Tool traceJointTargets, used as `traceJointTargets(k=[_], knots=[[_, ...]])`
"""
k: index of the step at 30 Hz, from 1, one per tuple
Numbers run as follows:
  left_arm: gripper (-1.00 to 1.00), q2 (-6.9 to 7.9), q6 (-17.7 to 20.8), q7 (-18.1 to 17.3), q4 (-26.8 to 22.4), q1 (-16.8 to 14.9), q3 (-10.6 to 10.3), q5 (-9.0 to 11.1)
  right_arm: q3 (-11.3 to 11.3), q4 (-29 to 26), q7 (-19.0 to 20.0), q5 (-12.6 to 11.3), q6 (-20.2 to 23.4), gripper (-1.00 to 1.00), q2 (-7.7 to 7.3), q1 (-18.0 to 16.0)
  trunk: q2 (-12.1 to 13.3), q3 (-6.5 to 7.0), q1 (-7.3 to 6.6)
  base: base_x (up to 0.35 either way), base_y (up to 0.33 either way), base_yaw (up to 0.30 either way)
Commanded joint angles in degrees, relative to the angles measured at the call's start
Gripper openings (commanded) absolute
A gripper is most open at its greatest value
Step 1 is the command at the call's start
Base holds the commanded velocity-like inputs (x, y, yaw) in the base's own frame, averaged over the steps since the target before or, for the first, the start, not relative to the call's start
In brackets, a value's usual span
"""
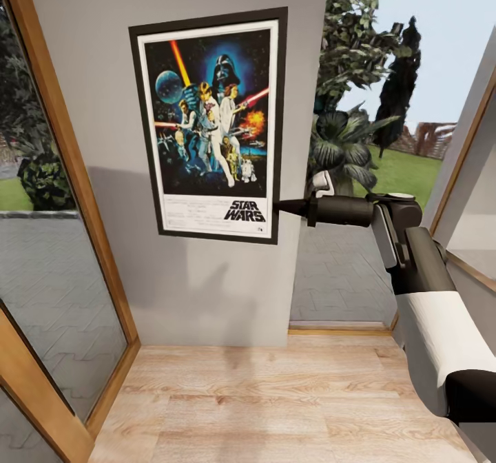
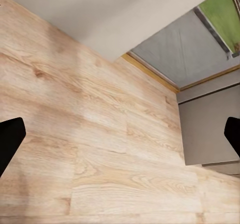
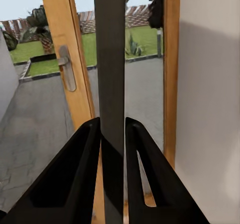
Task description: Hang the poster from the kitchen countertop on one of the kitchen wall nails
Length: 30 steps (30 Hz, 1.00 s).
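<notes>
The Star Wars poster [image 1: 210, 122] stands upright and flat against the grey wall [image 1: 207, 291], black frame and white border showing. My right gripper [image 1: 282, 207] reaches in from the right and is shut on the frame's right edge near the lower corner. In the right wrist view the poster's edge [image 3: 110, 59] runs as a dark strip between the two black fingers [image 3: 82, 159] of the gripper [image 3: 112, 131]. My left gripper [image 2: 120, 134] hangs open over the wood floor, its fingertips [image 2: 10, 139] far apart. No nail shows. The kitchen countertop is out of view.
A wood-framed glass door [image 1: 69, 173] stands at the left of the wall, and a tall window [image 1: 365, 139] onto the garden at its right. Light wood floor [image 1: 275, 401] lies below. A door handle [image 3: 66, 66] shows past the poster's edge.
</notes>
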Motion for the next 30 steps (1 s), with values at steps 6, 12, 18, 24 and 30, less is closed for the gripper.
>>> traceJointTargets(k=[6, 12, 18, 24, 30], knots=[[1.00, 0.03, -0.4, -0.1, 0.0, -0.1, -0.5, 0.4, 0.1, 0.1, 0.1, -1.6, 0.4, -1.00, -0.07, -0.1, -0.1, -0.14, 0.04, 0.000, 0.000, 0.000], [1.00, 0.03, -0.4, -0.1, 0.0, -0.1, -0.5, 0.4, 0.1, 0.1, 0.2, -2.0, 0.4, -1.00, -0.06, -0.1, -0.1, -0.14, 0.04, 0.000, 0.000, 0.000], [1.00, 0.03, -0.4, -0.1, 0.0, -0.1, -0.5, 0.4, 0.2, 0.2, 0.2, -2.1, 0.5, -1.00, -0.06, -0.1, -0.1, -0.14, 0.04, 0.000, 0.000, 0.000], [1.00, 0.06, -0.4, 0.0, 0.1, -0.1, -0.5, 0.4, 0.2, 0.2, 0.2, -2.1, 0.5, -1.00, -0.07, -0.1, -0.1, -0.14, 0.04, 0.000, 0.000, 0.000], [1.00, 0.11, -0.4, 0.1, 0.1, -0.1, -0.5, 0.4, 0.2, 0.3, 0.2, -2.1, 0.5, -1.00, -0.07, -0.1, -0.1, -0.14, 0.04, 0.000, 0.000, 0.000]])
